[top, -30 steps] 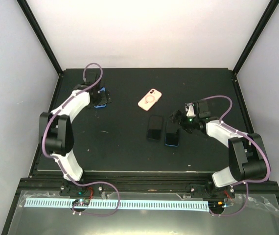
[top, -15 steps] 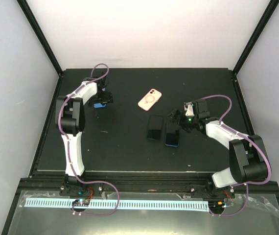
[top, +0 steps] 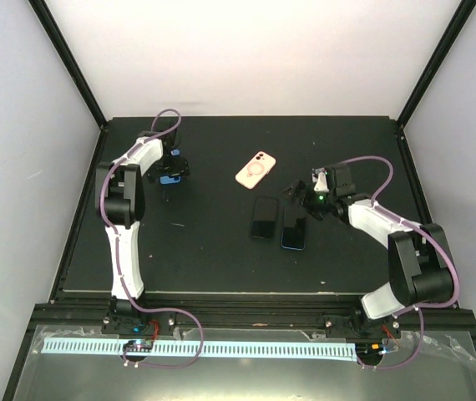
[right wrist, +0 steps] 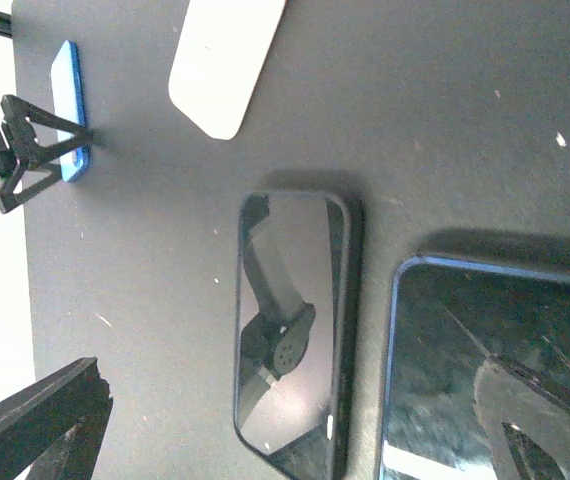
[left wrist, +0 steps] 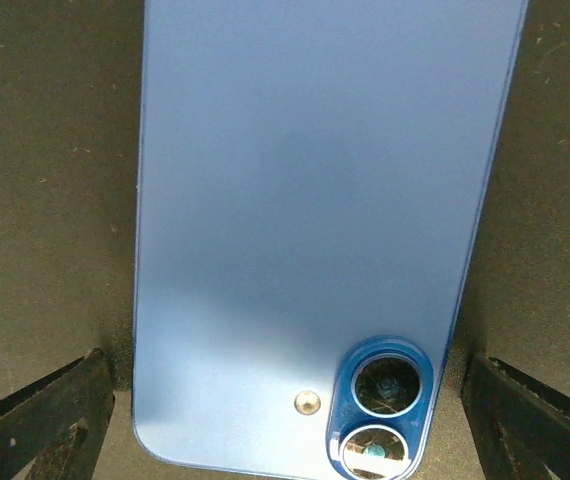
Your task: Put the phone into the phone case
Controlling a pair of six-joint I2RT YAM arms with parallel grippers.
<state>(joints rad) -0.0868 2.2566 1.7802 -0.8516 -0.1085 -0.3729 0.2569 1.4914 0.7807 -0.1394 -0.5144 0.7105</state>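
Left claw (left wrist: 285, 425) wide astride blue phone (left wrist: 315, 200), right claw (right wrist: 295, 410) wide near black phone (right wrist: 290, 330)

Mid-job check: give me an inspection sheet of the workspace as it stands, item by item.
Surface: black table, a few pale specks.
Job's things: pink phone case lying ring side up, far centre; blue phone lying back up, far left, not in the case.
Clutter: black phone and blue-edged phone, screens up, side by side.
Tools: left tool open, straddling the blue phone; right tool open, by the blue-edged phone's far end.
Cables: purple cables looped along both arms.
Surroundings: white walls, black frame posts.
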